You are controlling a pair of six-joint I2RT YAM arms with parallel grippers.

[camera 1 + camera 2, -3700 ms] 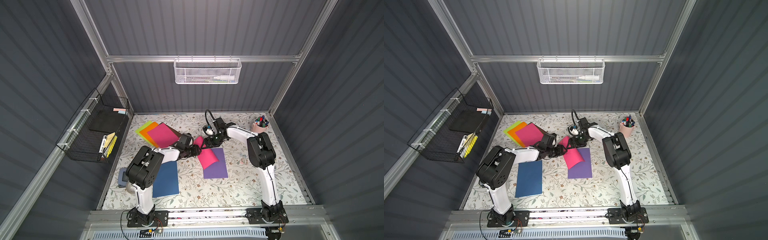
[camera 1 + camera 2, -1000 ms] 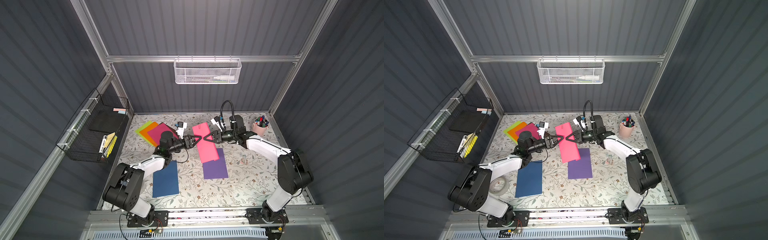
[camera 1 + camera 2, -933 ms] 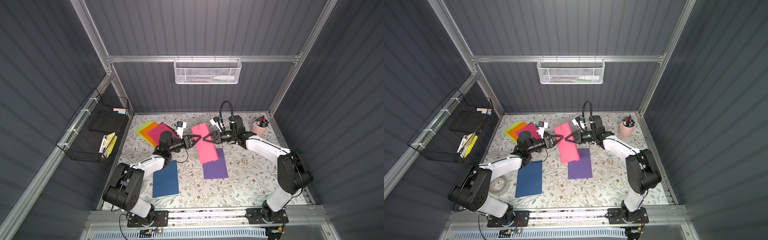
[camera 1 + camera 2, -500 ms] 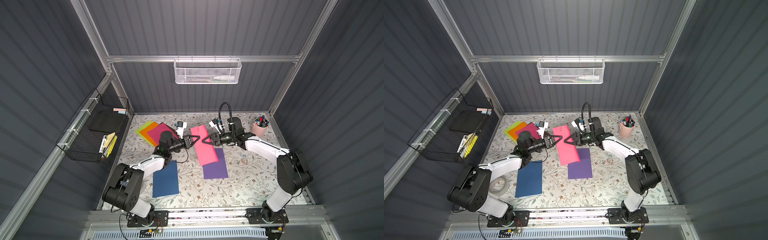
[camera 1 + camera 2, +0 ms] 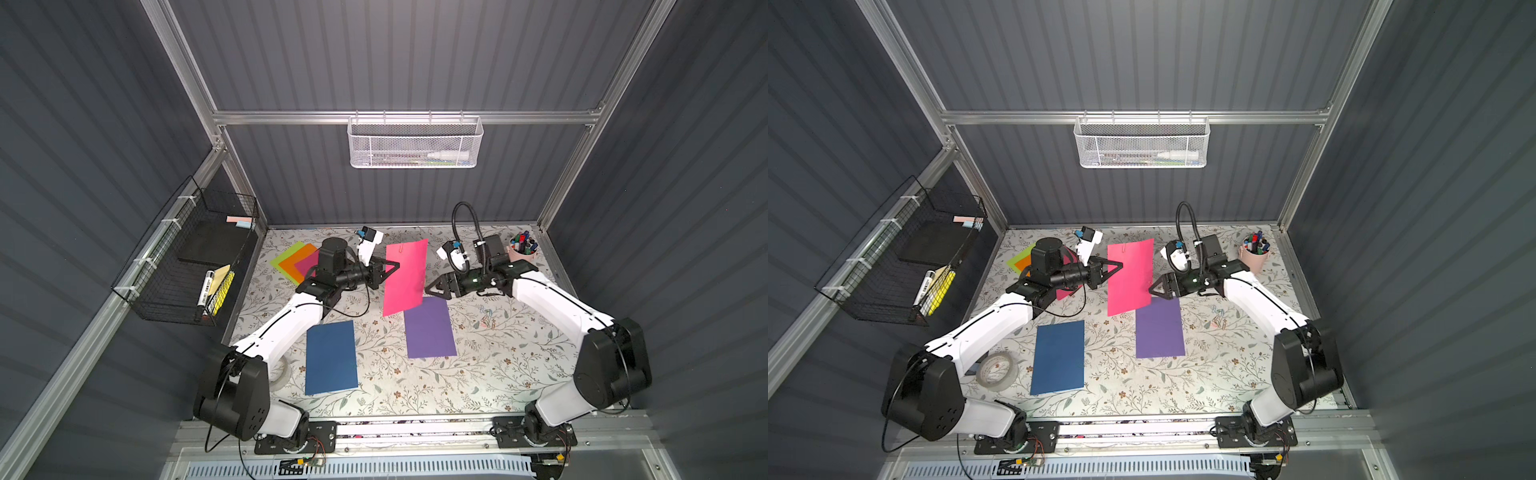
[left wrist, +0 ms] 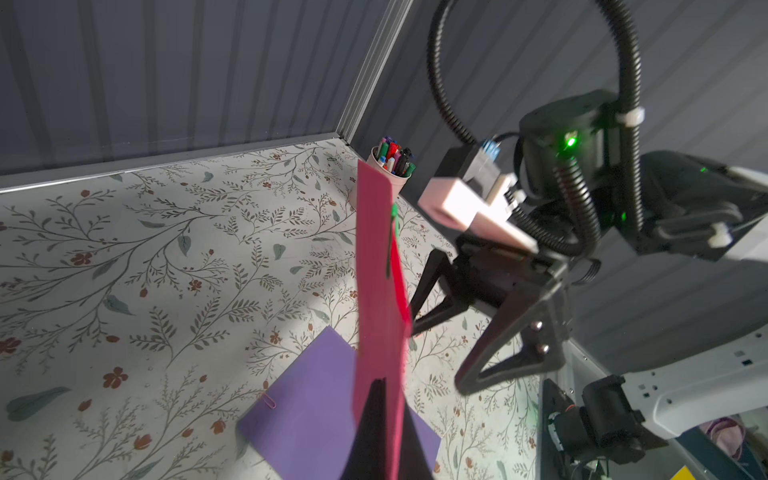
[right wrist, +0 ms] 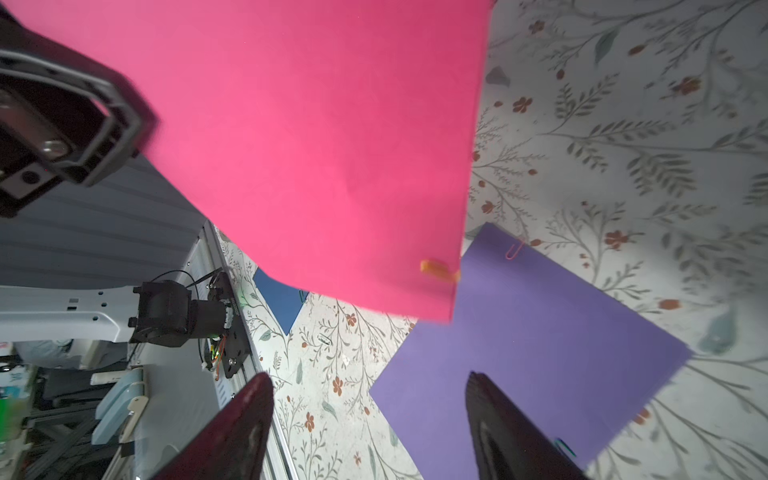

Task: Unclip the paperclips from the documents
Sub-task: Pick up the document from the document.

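**Left arm holds the pink sheet; right jaws wide**

In both top views your left gripper [image 5: 397,264] reaches out level above the table [image 5: 498,374], pinching one edge of the raised pink sheet [image 5: 405,276]. The right gripper [image 5: 430,287] faces the opposite edge, jaws spread and empty.

The left wrist view alone shows a green paperclip [image 6: 392,232] on that edge.

The right wrist view shows a blurred orange paperclip [image 7: 440,268] at a corner, above the purple sheet [image 7: 540,332].

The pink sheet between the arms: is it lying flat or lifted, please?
Lifted: the left gripper is shut on the pink sheet, holding it off the table; the right gripper is open beside it.
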